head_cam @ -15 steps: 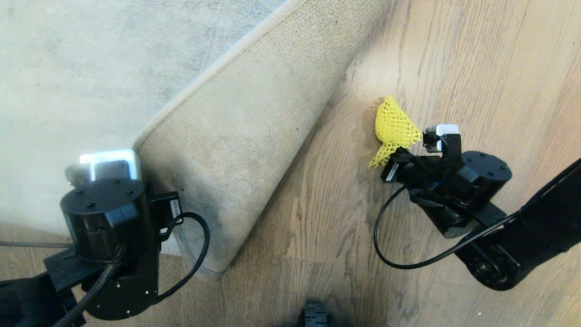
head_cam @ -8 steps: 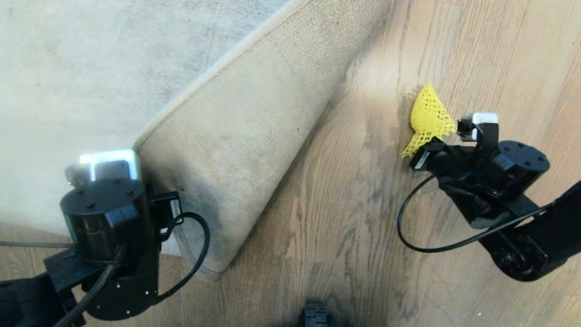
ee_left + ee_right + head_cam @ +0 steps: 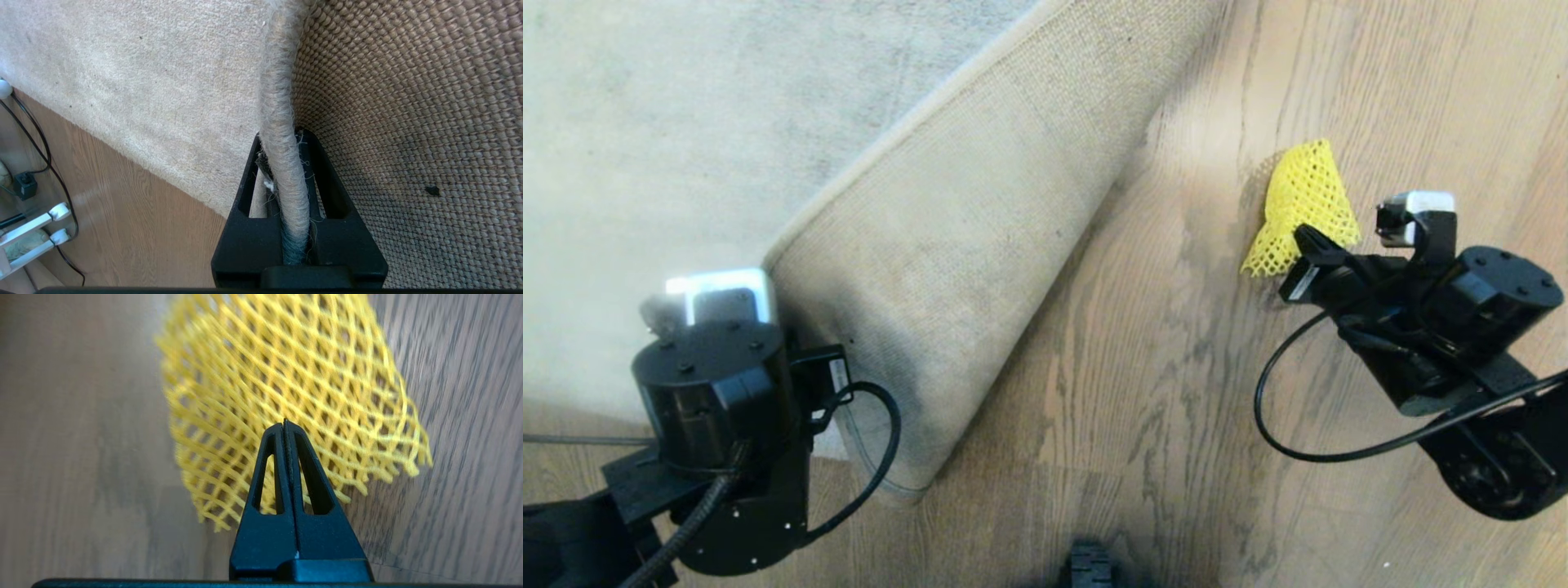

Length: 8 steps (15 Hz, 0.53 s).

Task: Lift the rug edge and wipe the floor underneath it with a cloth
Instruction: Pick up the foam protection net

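The yellow open-mesh cloth [image 3: 1304, 200], fanned out, lies on the wood-grain floor [image 3: 1143, 392], right of the folded-back rug edge [image 3: 282, 163]. The right pincer [image 3: 284, 428] pinches it closed; the left pincer [image 3: 282, 141] clamps the rug border.

A home-like living space, brown wood-grain plank floor [image 3: 1339, 73], large pale grey short-pile rug [image 3: 686, 122] with coarse woven backing, black cables [image 3: 32, 134] and a white stand at its border
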Tool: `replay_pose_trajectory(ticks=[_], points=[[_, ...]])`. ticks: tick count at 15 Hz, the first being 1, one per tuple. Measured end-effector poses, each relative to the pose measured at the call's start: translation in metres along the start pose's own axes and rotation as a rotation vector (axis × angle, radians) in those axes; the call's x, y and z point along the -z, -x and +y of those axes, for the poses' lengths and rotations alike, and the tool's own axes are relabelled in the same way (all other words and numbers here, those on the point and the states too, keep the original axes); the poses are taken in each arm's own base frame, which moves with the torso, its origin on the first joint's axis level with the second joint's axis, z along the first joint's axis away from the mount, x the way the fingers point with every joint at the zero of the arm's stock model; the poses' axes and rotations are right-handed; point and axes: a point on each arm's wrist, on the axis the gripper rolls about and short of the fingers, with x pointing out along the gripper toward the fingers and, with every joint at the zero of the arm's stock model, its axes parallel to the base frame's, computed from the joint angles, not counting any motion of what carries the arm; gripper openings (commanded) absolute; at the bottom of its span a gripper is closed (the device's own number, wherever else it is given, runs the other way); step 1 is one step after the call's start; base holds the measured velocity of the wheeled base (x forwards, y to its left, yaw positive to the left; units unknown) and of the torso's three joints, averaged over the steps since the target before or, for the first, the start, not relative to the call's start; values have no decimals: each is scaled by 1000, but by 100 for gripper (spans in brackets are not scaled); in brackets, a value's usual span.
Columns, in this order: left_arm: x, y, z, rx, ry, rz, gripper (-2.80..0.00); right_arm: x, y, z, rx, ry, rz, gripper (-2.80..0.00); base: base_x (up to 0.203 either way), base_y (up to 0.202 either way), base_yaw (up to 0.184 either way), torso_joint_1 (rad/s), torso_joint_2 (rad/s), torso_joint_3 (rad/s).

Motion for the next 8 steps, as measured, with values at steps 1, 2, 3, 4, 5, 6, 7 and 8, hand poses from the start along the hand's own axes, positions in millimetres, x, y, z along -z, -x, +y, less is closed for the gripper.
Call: replay_pose_trajectory(ticks=[1,2,3,4,5,6,7,8], points=[[0,0,0,0,-1,0,-280,-5,4,2,-9,12,-12,-280,0,0,0,0,0,0],[0,0,0,2,-1,1,-280,-11,7,4,-22,24,-26,-280,0,0,0,0,0,0],[1,0,-1,1,-3,2,-280,-16,12,6,-36,38,-36,-280,0,0,0,0,0,0],[1,0,-1,-1,-4,3,-280,-19,17,6,-53,54,-37,0,0,0,0,0,0,0],[2,0,-1,-1,-4,3,-280,-19,21,6,-67,63,-30,0,0,0,0,0,0,0],[2,0,-1,-1,-4,4,-280,-17,27,5,-81,69,-15,0,0,0,0,0,0,0],[2,0,-1,0,-4,4,-280,-15,31,5,-102,74,-1,0,0,0,0,0,0,0],[2,0,-1,0,-6,5,-280,-14,33,5,-120,76,6,0,0,0,0,0,0,0]])
